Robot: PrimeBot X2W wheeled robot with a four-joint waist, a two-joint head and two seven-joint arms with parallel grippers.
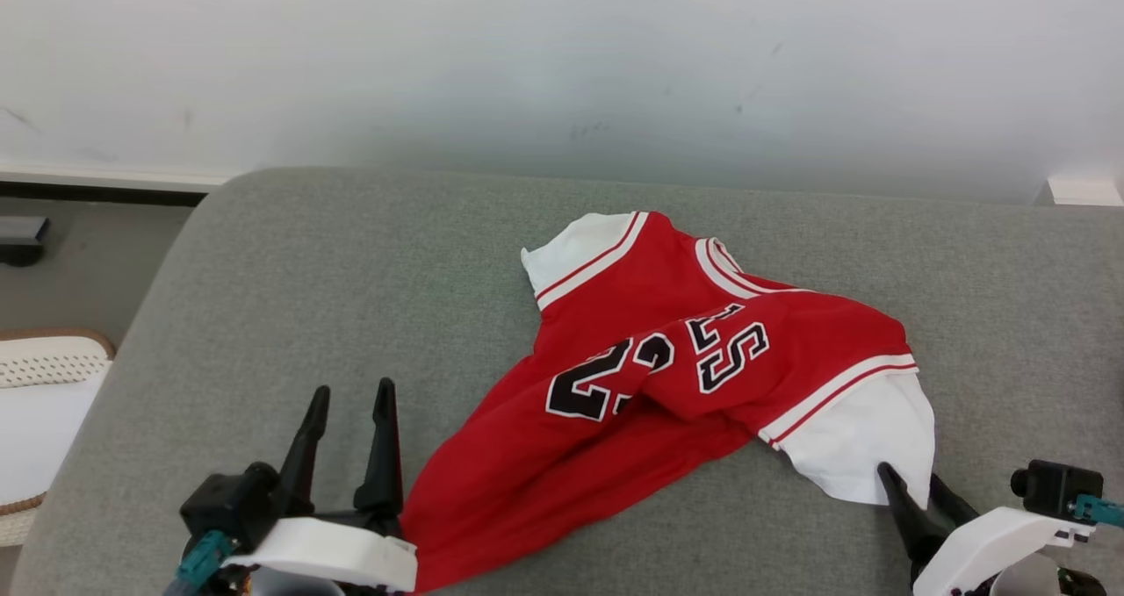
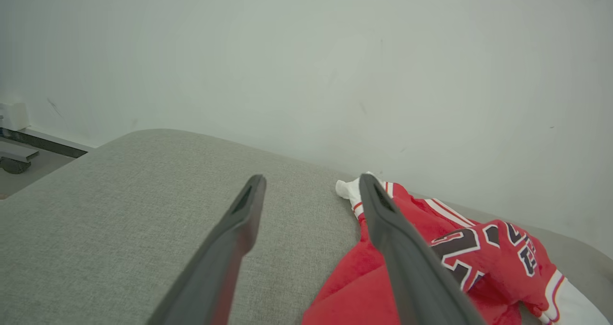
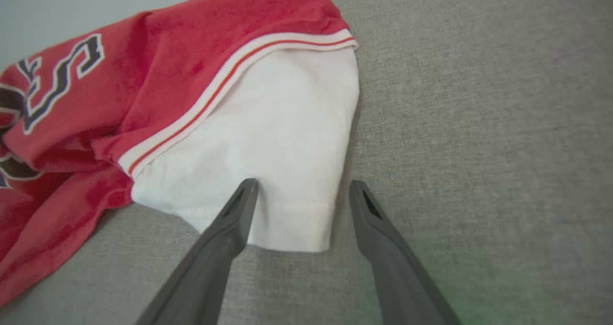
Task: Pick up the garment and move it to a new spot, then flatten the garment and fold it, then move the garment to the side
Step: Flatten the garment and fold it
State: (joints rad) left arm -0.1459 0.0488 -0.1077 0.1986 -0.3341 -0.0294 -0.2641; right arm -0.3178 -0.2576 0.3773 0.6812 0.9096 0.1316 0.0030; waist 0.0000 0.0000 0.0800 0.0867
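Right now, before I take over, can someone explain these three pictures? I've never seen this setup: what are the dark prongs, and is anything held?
The dark prongs are the fingers of the robot's two grippers. The wide picture comes from its head, looking down: the left gripper is at lower left, the right gripper at lower right. The other two come from a camera on each wrist, looking along that gripper's fingers. On the grey padded surface lies a crumpled red jersey with black numbers. Both grippers are open and hold nothing. The right one's fingertips are at the cuff of one white sleeve; the left one is beside the jersey's lower edge.
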